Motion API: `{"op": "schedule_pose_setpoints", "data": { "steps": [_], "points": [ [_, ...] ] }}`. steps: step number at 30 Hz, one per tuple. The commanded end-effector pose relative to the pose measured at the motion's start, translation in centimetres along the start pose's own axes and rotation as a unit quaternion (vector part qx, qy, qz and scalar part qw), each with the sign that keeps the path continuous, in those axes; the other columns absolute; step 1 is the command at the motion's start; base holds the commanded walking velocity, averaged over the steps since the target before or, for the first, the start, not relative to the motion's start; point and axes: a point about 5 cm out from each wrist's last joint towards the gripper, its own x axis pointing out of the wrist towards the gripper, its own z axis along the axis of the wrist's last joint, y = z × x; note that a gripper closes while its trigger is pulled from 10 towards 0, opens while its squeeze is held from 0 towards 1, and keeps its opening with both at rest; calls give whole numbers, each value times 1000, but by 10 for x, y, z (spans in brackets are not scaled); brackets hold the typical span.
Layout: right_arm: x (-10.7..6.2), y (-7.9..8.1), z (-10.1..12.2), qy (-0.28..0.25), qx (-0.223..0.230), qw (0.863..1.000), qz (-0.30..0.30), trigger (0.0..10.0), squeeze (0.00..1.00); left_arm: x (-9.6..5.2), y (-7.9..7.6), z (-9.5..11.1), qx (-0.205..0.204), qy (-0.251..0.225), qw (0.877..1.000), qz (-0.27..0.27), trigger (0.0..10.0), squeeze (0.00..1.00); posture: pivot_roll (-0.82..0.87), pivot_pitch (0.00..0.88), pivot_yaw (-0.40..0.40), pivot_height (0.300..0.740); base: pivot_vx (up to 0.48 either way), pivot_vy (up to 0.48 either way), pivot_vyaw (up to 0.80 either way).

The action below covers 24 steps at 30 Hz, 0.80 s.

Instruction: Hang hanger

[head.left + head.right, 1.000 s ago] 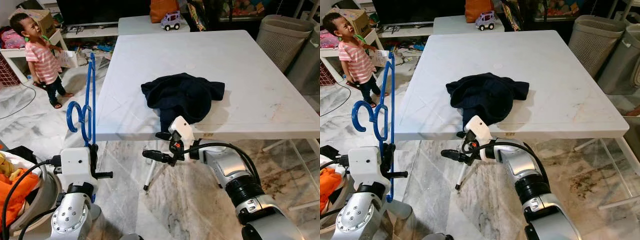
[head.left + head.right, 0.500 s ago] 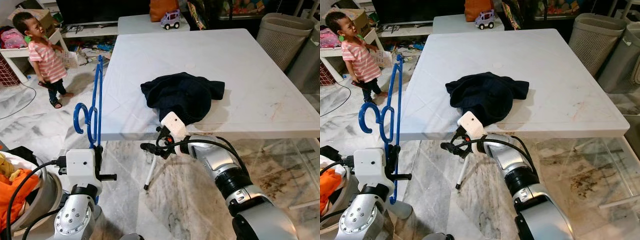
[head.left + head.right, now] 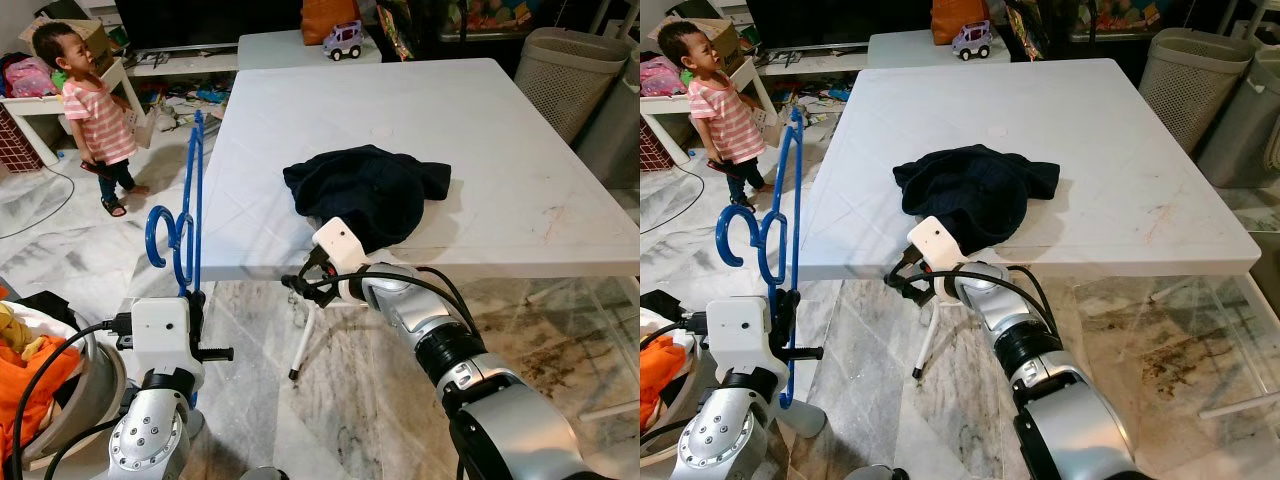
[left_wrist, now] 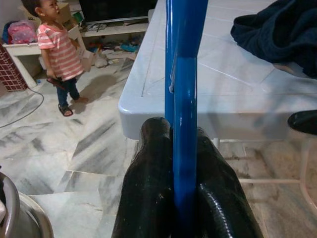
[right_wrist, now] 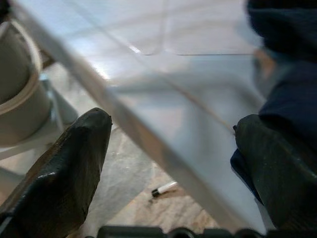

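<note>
White folding table [image 3: 520, 180] carries a crumpled navy garment [image 3: 365, 190]. Left gripper [image 4: 181, 163] pinches an upright blue hanger [image 3: 185, 215]; right gripper [image 5: 168, 163], fingers spread, straddles the table's near edge.

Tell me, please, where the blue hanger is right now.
The blue hanger stands upright in the left gripper, on the robot's left, beside the white table's left edge, apart from the dark garment on it.
</note>
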Motion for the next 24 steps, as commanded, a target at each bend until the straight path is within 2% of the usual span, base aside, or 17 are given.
{"op": "schedule_pose_setpoints", "data": {
  "steps": [1,7,11,12,15,24],
  "points": [
    [-2,-8,-12,30,15,999,-36,10000,1000,-2,3,6,6,-11,1000,8,10000,0,154,86,38,740,0,0,0],
    [-4,-20,-11,39,-6,995,-95,10000,1000,-3,4,5,6,-10,1000,12,10000,0,156,87,34,740,0,0,0],
    [-6,-26,-13,41,-2,992,-118,10000,1000,-3,3,5,6,-10,1000,11,10000,0,155,89,34,740,0,0,0],
    [-7,-30,-14,45,37,990,-129,10000,1000,-3,3,5,6,-10,1000,11,10000,0,155,89,35,740,0,0,0],
    [-9,-33,-15,44,58,987,-141,10000,1000,-3,3,5,7,-10,1000,11,10000,0,157,89,36,740,0,0,0],
    [-12,-43,-14,47,83,973,-211,10000,1000,-3,4,6,9,-10,1000,14,10000,0,166,89,35,740,0,0,0]
  ]
}}
